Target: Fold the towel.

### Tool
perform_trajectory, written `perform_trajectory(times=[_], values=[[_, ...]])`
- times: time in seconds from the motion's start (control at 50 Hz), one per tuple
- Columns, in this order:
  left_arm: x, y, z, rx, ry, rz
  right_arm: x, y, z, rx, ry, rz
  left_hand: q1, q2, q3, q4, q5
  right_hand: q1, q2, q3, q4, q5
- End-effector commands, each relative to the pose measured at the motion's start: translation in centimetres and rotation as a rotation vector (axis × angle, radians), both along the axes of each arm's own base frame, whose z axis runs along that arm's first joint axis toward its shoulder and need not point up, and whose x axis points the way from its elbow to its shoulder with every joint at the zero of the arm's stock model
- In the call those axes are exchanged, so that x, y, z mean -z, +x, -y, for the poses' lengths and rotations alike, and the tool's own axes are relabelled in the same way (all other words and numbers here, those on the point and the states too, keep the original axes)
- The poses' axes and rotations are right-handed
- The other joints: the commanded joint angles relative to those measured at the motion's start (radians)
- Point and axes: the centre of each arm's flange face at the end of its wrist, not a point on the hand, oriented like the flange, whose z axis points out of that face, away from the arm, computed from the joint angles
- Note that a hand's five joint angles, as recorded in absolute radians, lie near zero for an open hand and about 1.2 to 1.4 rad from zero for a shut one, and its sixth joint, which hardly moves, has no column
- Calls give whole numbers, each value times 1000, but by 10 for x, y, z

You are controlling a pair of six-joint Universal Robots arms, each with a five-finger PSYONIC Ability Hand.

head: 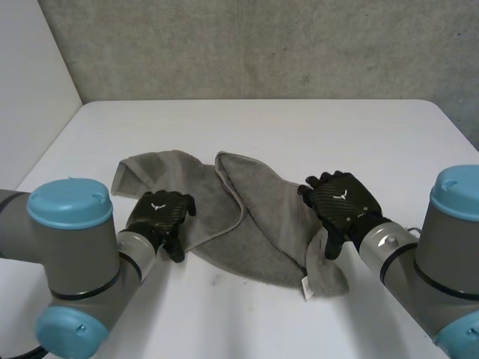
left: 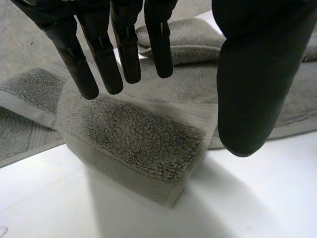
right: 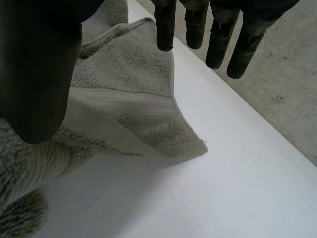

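Lying rumpled across the middle of the white table (head: 299, 127), the grey terry-cloth towel (head: 254, 232) has one flap turned over itself, its ends splayed toward either arm. Soft, limp and light by the look. The thick pile should grip well, but the cloth will likely sag and drag rather than hold a shape. Best taken at the hemmed corners, where the woven band is flatter and firmer.

Over the towel's left end sits the black left hand (head: 159, 213): fingers straight, thumb set apart, a doubled hemmed corner under the palm, nothing pinched as far as its wrist view shows. Over the right end sits the black right hand (head: 340, 200): fingers straight and spread from the thumb, holding nothing, with a hemmed corner lying below between them.

Room: bare tabletop beyond the towel toward the grey concrete wall (head: 262, 45), and a narrower strip on the near side. In the right wrist view the table's edge runs near the right fingertips, so that side needs care when spreading.
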Motion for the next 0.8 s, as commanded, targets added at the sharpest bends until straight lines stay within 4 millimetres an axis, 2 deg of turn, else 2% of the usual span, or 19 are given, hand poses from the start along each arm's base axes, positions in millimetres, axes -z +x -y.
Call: perform_trajectory(times=[0.02, 0.28, 0.38, 0.44, 0.48, 0.54, 0.58, 0.62, 0.8], values=[[15, -2, 13, 14, -27, 56, 7, -5, -1, 1, 6, 3, 69, 65, 66, 66, 65, -59, -62, -63, -81, -58], [30, -8, 26, 40, -109, 108, 12, -9, 0, 1, 22, 0, 87, 83, 84, 84, 83, -59, -62, -63, -81, -58], [34, -10, 29, 45, -112, 120, 12, -8, 0, 0, 14, 4, 166, 162, 163, 163, 162, -59, -62, -63, -81, -58], [35, -11, 30, 47, -111, 121, 12, -8, 1, -3, 7, 2, 298, 294, 295, 295, 294, -59, -62, -63, -81, -58], [34, -11, 31, 46, -117, 118, 12, -8, 0, -4, 4, -5, 500, 496, 497, 497, 496, -59, -62, -63, -81, -58], [33, -12, 32, 44, -126, 114, 12, -8, 1, -7, -2, -10, 589, 585, 586, 586, 585, -59, -62, -63, -81, -58], [31, -12, 33, 43, -144, 106, 12, -8, 1, -7, -2, -11, 810, 807, 808, 808, 807, -59, -62, -63, -81, -58], [30, -13, 35, 41, -152, 102, 12, -9, 2, -4, -4, -11, 881, 877, 878, 878, 877, -59, -62, -63, -81, -58], [27, -14, 37, 40, -169, 95, 10, -13, 10, 17, -11, -8, 882, 878, 879, 879, 878, -59, -62, -63, -81, -58]])
